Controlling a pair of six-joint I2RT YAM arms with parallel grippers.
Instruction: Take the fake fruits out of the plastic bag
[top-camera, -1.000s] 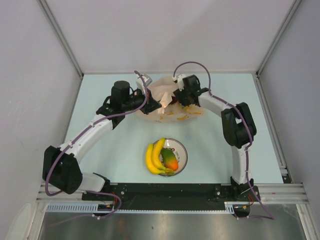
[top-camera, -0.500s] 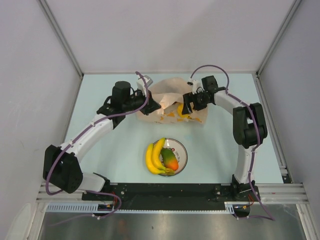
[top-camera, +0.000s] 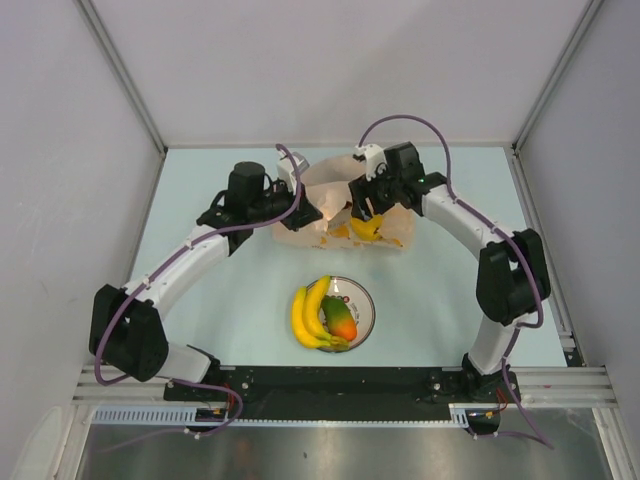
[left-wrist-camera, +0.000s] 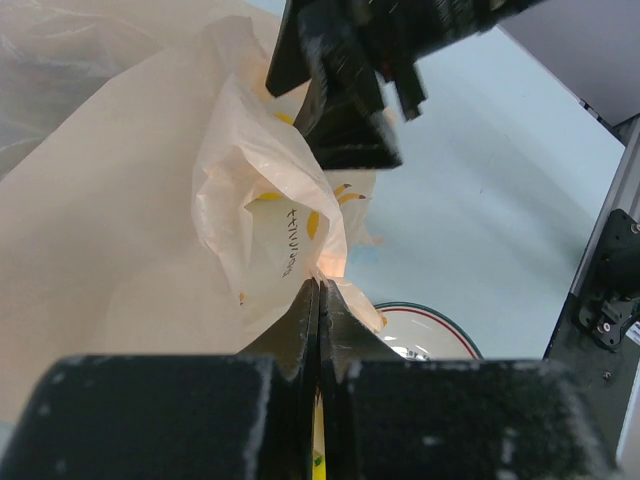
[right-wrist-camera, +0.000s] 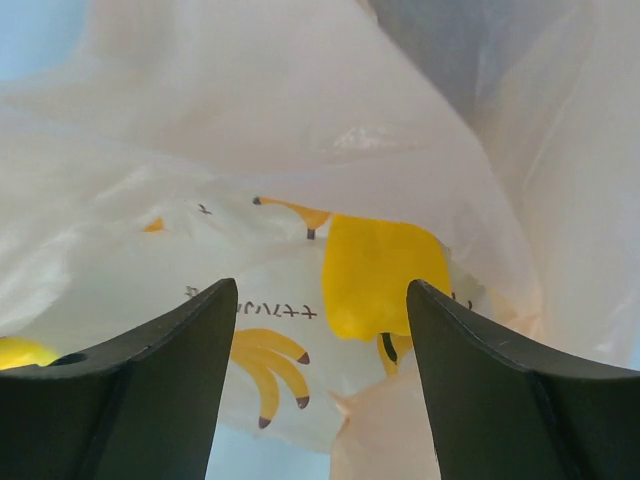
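Observation:
The pale-orange plastic bag (top-camera: 335, 190) lies crumpled at the back middle of the table. My left gripper (top-camera: 306, 212) is shut on a fold of the bag's edge (left-wrist-camera: 300, 230), its jaws pressed together. My right gripper (top-camera: 362, 205) is open and empty, pointing down at the bag's front right; it also shows in the left wrist view (left-wrist-camera: 345, 110). Between its fingers a yellow pepper-like piece (right-wrist-camera: 380, 275) shows in the bag's open mouth; it also shows in the top view (top-camera: 368, 228). A banana bunch (top-camera: 308, 315) and a mango (top-camera: 341, 320) lie on the plate.
The round white plate (top-camera: 364, 300) with a dark rim sits in front of the bag, near the middle of the table; its rim shows in the left wrist view (left-wrist-camera: 440, 325). Grey walls close in the table on three sides.
My right gripper rose a little over the bag's front right. The yellow piece now shows at the bag's front. The left gripper kept its hold.

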